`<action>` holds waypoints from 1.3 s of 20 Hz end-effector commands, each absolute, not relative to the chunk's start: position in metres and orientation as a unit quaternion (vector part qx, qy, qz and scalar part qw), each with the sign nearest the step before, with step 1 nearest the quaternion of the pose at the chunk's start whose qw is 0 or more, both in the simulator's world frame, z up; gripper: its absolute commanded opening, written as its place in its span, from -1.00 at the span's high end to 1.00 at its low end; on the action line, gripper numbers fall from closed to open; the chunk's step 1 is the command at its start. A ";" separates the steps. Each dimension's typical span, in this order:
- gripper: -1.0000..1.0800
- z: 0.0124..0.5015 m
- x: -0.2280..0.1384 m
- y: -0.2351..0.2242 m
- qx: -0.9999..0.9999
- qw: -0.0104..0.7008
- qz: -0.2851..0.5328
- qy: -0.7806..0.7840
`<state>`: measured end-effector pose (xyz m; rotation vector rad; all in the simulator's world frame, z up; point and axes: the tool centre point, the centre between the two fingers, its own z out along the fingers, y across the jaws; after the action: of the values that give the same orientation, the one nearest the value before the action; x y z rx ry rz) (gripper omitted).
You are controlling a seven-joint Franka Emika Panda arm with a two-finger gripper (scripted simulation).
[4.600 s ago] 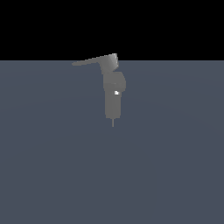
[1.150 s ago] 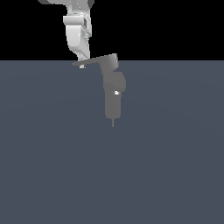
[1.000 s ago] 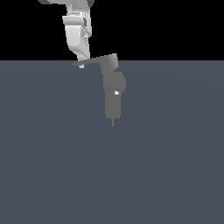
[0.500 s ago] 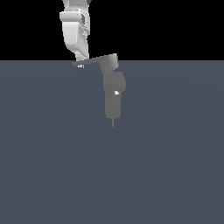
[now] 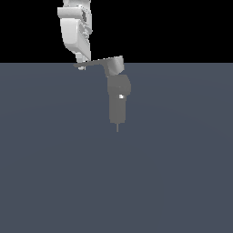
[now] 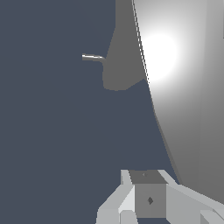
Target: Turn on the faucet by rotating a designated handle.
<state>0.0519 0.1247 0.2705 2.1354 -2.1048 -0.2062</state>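
- I see my gripper (image 5: 81,67) at the handle (image 5: 93,63) tip, on the exterior view's left of the faucet (image 5: 118,98).
- I cannot tell whether the claw is open or closed.

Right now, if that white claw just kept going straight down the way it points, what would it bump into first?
Most likely the handle: the gripper points down at its thin outer end and looks to be at or touching it. Depth is unclear from this one angle, so it could slip past onto the grey floor.

Open floor (image 5: 173,173) all round; only faucet (image 5: 118,104) obstructs.
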 end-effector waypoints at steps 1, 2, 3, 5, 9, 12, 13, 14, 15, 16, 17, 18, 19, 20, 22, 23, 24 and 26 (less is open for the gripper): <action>1.00 0.272 0.044 0.123 0.708 0.070 -0.070 -0.700; 1.00 0.273 0.042 0.123 0.708 0.070 -0.070 -0.700; 1.00 0.273 0.040 0.123 0.708 0.070 -0.070 -0.700; 1.00 0.274 0.035 0.123 0.708 0.070 -0.070 -0.700; 1.00 0.276 0.026 0.123 0.708 0.070 -0.070 -0.700; 1.00 0.277 0.019 0.123 0.708 0.070 -0.070 -0.700; 1.00 0.278 0.016 0.123 0.708 0.070 -0.070 -0.700; 1.00 0.278 0.014 0.123 0.708 0.070 -0.070 -0.700; 1.00 0.279 0.012 0.123 0.708 0.070 -0.070 -0.700; 1.00 0.279 0.009 0.123 0.708 0.070 -0.070 -0.700; 1.00 0.280 0.007 0.123 0.708 0.070 -0.070 -0.700; 1.00 0.280 0.005 0.123 0.708 0.070 -0.070 -0.700; 1.00 0.281 0.002 0.123 0.708 0.070 -0.070 -0.700; 1.00 0.281 0.000 0.123 0.708 0.070 -0.070 -0.700; 1.00 0.282 -0.005 0.124 0.708 0.070 -0.070 -0.700; 1.00 0.283 -0.007 0.124 0.708 0.070 -0.070 -0.700; 1.00 0.283 -0.007 0.124 0.708 0.070 -0.070 -0.700; 1.00 0.278 -0.007 0.119 0.706 0.074 -0.069 -0.701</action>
<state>-0.0051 0.1208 0.2775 2.1213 -2.1054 -0.2077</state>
